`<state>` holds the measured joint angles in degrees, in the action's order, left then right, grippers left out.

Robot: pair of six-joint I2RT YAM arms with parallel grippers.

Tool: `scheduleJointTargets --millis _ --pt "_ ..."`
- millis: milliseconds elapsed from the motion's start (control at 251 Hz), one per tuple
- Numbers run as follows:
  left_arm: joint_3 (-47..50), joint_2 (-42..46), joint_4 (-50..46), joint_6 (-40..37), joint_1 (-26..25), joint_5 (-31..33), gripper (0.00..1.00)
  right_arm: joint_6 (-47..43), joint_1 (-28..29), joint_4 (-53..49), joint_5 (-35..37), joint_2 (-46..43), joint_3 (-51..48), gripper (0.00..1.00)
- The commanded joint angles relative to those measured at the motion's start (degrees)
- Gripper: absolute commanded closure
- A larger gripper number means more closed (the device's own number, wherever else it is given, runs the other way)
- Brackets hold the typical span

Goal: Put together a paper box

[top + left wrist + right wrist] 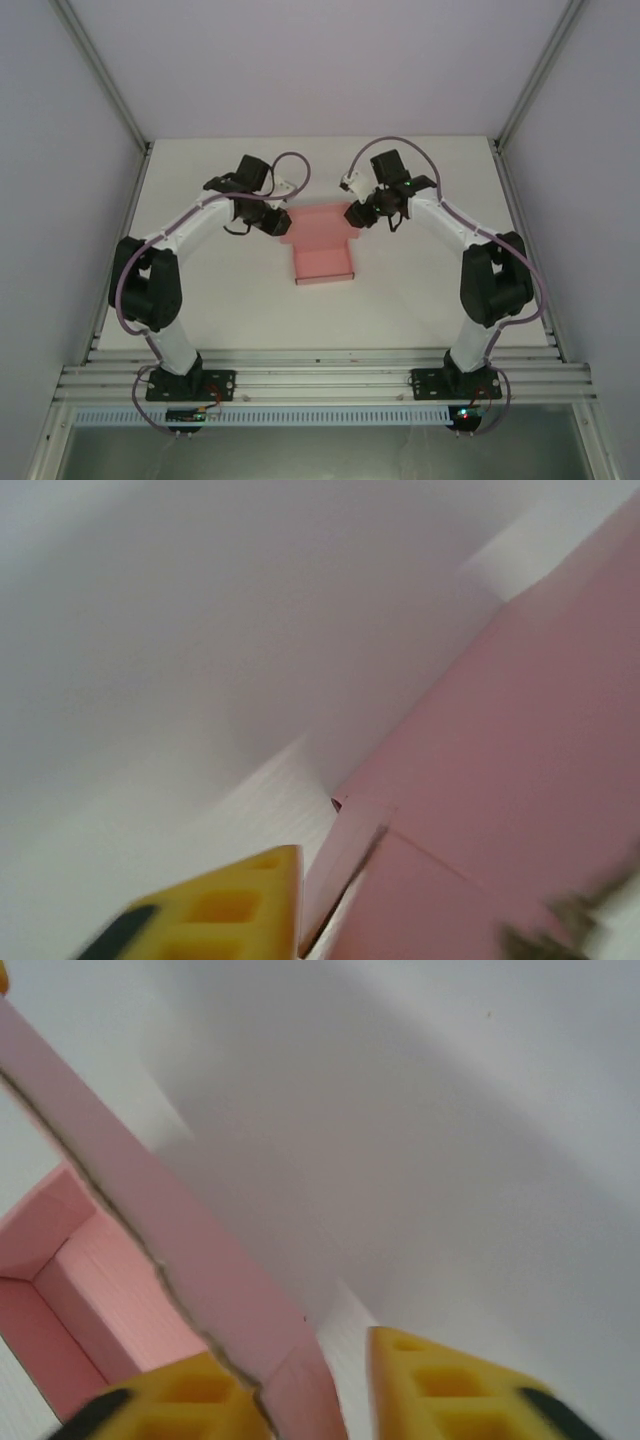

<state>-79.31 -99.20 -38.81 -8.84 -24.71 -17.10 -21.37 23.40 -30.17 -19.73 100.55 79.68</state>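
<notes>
Paper box point(322, 250) on worktop point(430, 300), lying between both claws, its wider part at their tips.

Right claw point(300, 1355) straddles upright pink wall. One pad touches paper, sliver of gap at other pad point(440, 1380), so not pinched yet.

Left claw point(272, 222) close against box's side flap. Yellow finger point(230, 910) just beside paper edge. Gripping or not: cannot tell, view blurred.

Judgement: thin paper, very light, stiff between creases, dents easily, likely slides on smooth worktop. Best hold: gentle pinch on flap edges near fold lines, both sides together.
</notes>
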Motion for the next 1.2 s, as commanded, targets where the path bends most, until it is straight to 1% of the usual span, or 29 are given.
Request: scheduleJointTargets --millis 0,8,44,88,108,180,231,331,379,415,491,535,559,599,671,798,850,918,1022,1082,1157,1193 --pt "-2.1 0.4 -0.6 0.2 -1.0 0.8 0.99 0.3 0.8 -2.5 3.0 0.0 1.4 0.86" --pt "-2.0 0.5 -0.5 0.3 -1.1 1.0 1.0 0.5 0.8 -2.5 3.2 0.0 1.4 0.87" --pt "-2.1 0.9 0.0 1.6 -1.4 2.7 1.0 0.8 1.0 -2.7 3.7 -0.2 1.4 0.92" --pt "-2.3 1.3 0.1 3.2 -2.0 4.8 1.0 1.8 1.5 -2.4 5.5 -0.6 1.4 0.93" --pt "-2.3 1.5 0.4 4.0 -2.3 6.0 1.0 2.4 1.7 -2.1 6.4 -1.1 1.1 0.94" --pt "-3.2 2.2 0.6 8.7 -3.3 12.5 1.0 5.1 2.9 0.6 10.9 -2.5 -0.3 1.0" --pt "-3.6 2.6 1.1 11.9 -4.1 15.8 1.0 8.3 3.6 3.0 13.9 -3.5 -1.6 1.0" --pt "-3.3 3.2 4.1 22.2 -4.7 20.5 1.0 19.9 5.4 8.0 25.1 -5.5 -4.0 1.0" --pt "-2.9 3.4 5.6 28.0 -4.9 21.9 1.0 27.6 6.3 10.6 29.1 -6.3 -5.6 1.0" --pt "-2.3 3.6 6.3 31.9 -5.0 22.1 1.0 33.1 6.8 12.8 29.6 -6.8 -6.9 1.0" --pt "0.0 3.9 12.4 38.1 -6.0 21.9 1.0 42.2 8.2 20.8 31.3 -7.6 -10.7 1.0" --pt "1.2 3.9 15.1 39.8 -6.8 21.7 1.0 46.0 9.0 26.3 31.5 -7.8 -13.4 1.0" --pt "1.4 3.8 15.9 41.0 -7.1 22.7 1.0 48.5 9.2 28.4 31.8 -7.8 -14.1 1.0" --pt "1.3 3.3 16.7 42.7 -7.5 24.4 1.0 52.8 9.5 31.2 32.4 -7.4 -15.1 1.0" --pt "0.7 2.2 17.9 45.0 -7.6 24.8 1.0 57.1 9.9 34.6 33.4 -6.3 -15.6 1.0" --pt "2.3 0.7 22.3 45.4 -7.6 23.8 1.0 57.1 11.3 35.7 36.1 -3.9 -14.6 1.0" --pt "2.8 0.4 22.6 45.2 -7.7 24.4 1.0 58.0 11.6 36.3 36.4 -3.7 -15.7 1.0" --pt "4.7 0.4 24.4 43.4 -7.8 23.4 1.0 58.1 11.7 38.4 37.7 -3.9 -17.8 1.0" --pt "10.1 1.8 29.7 41.2 -7.8 22.2 1.0 56.0 12.9 42.4 40.0 -4.9 -21.6 1.0" --pt "13.2 2.7 32.5 40.2 -8.0 22.5 1.0 52.3 13.9 44.7 41.0 -5.1 -24.0 1.0" --pt "17.0 3.6 35.5 38.6 -8.2 22.3 1.0 51.8 14.5 45.5 40.7 -5.5 -26.6 1.0" --pt "18.5 4.0 36.9 38.4 -8.3 21.4 1.0 51.7 14.6 46.2 41.6 -5.9 -28.1 1.0"
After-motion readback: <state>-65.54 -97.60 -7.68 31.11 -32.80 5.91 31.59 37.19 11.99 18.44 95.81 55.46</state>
